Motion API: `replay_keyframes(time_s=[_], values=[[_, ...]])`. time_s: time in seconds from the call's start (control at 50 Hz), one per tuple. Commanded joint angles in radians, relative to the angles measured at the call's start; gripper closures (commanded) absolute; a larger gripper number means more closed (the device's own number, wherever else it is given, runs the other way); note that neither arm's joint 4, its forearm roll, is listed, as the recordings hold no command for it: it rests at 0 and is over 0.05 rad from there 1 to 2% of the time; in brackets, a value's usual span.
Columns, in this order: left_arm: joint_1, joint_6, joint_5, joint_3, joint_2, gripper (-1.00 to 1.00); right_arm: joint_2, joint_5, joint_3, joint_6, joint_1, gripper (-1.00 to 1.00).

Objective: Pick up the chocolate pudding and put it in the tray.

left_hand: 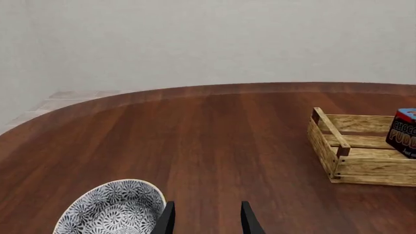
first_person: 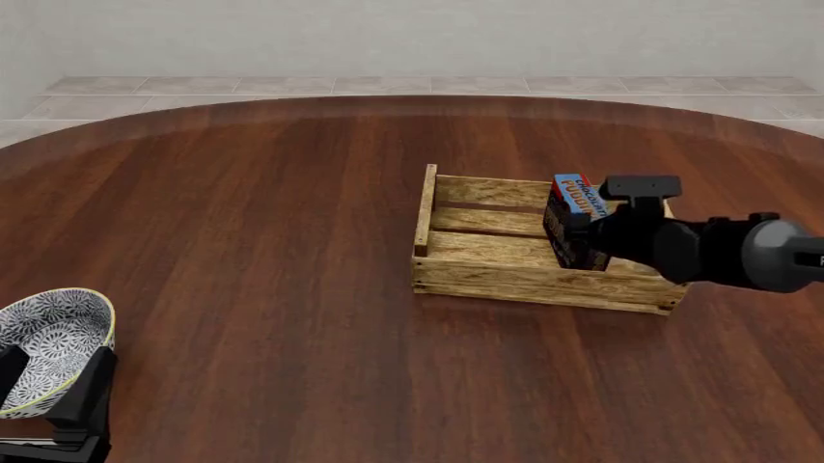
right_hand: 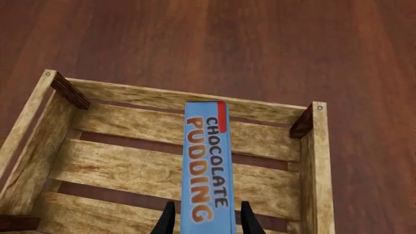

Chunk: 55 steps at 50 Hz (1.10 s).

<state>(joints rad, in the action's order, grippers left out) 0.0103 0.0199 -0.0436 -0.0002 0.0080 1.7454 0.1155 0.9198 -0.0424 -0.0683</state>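
Observation:
The chocolate pudding [right_hand: 209, 170] stands on its narrow edge inside the tray [right_hand: 130, 126], blue lettered face showing. In the front view the chocolate pudding [first_person: 576, 217] sits in the right half of the tray [first_person: 515, 283], leaning slightly. My right gripper [right_hand: 208, 220] straddles the carton with a thin gap visible on each side of it, so it is open. From the front my right gripper [first_person: 590, 230] is just to the right of the carton. My left gripper [left_hand: 206, 222] is open and empty, low at the near left beside a bowl.
A round grey-white patterned bowl [first_person: 52, 349] stands at the table's near left corner, right beside my left arm. The same bowl [left_hand: 114, 209] lies close to my left fingers. The table's curved far edge [first_person: 412, 101] meets a tiled floor.

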Motion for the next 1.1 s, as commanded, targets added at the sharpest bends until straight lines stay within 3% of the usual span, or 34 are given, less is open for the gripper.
replay_keyframes(time_s=[0.02, 1.1], values=[[0.001, 0.000, 0.000, 0.000, 0.000, -1.00, -0.014, -0.008, 0.003, 0.004, 0.003, -1.00], [0.010, -0.002, -0.001, 0.000, 0.000, -1.00, -0.124, -0.071, 0.019, 0.013, -0.003, -1.00]])
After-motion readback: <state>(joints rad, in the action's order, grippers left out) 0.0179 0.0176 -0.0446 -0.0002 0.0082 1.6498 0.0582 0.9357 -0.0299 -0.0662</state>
